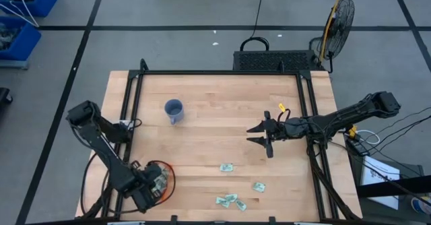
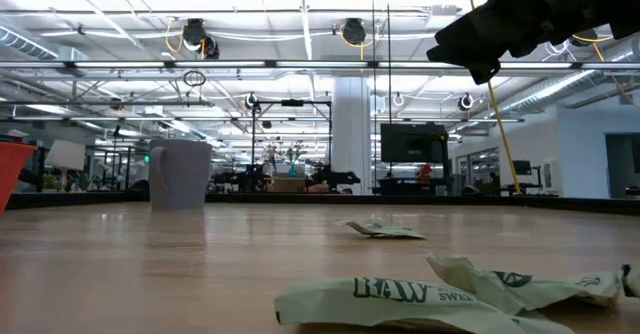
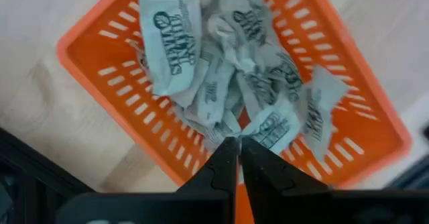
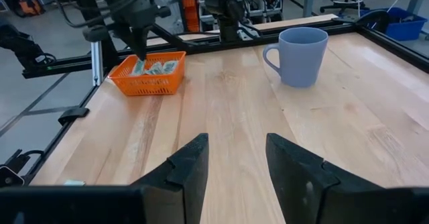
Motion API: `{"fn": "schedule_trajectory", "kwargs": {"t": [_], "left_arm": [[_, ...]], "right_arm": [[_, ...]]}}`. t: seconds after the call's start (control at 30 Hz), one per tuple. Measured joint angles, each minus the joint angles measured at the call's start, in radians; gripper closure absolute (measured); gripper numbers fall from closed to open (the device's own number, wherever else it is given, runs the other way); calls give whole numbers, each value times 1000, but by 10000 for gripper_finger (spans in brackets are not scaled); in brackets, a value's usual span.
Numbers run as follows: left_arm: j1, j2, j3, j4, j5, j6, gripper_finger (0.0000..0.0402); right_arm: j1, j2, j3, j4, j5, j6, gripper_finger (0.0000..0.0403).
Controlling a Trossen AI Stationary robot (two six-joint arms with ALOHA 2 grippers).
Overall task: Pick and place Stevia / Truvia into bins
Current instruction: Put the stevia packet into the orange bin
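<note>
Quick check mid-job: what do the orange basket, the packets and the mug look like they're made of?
Orange basket: looks like moulded plastic, slightly glossy, with slotted sides. Packets: thin matte paper by the look, creased and crumpled, with printed lettering. Mug: smooth matte blue-grey with a thick rim and handle; ceramic or plastic, the look leaves it open.

We see a grey floor (image 1: 168,43) crossed by dark lines around the wooden table (image 1: 215,124), a black fan (image 1: 340,16) beyond its far right corner, bright ceiling lights (image 2: 300,34) overhead.
</note>
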Motion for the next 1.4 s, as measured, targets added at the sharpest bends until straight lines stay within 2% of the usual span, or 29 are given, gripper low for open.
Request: {"fn": "schedule_trajectory", "kwargs": {"t": [0.33, 0.5, 0.73, 0.87, 0.97, 1.17, 1.4], "left_arm": [[48, 5, 0, 1, -23, 31, 303], [103, 4, 5, 7, -24, 101, 292], [195, 4, 123, 10, -41, 425, 311], [234, 3, 195, 57, -205, 608, 325], [270, 2, 203, 155, -301, 814, 329], [361, 24, 162, 360, -298, 1088, 329], [476, 137, 138, 516, -192, 1323, 328]], "right_arm": [[0, 0, 0, 39, 0, -25, 261], [-12, 0, 0, 45, 0, -25, 261], [-27, 0, 0, 45, 0, -17, 261], [-27, 0, 0, 45, 0, -17, 261], [-27, 0, 0, 45, 0, -17, 261], [-27, 0, 0, 44, 0, -17, 261], [-27, 0, 0, 40, 0, -16, 261]]}}
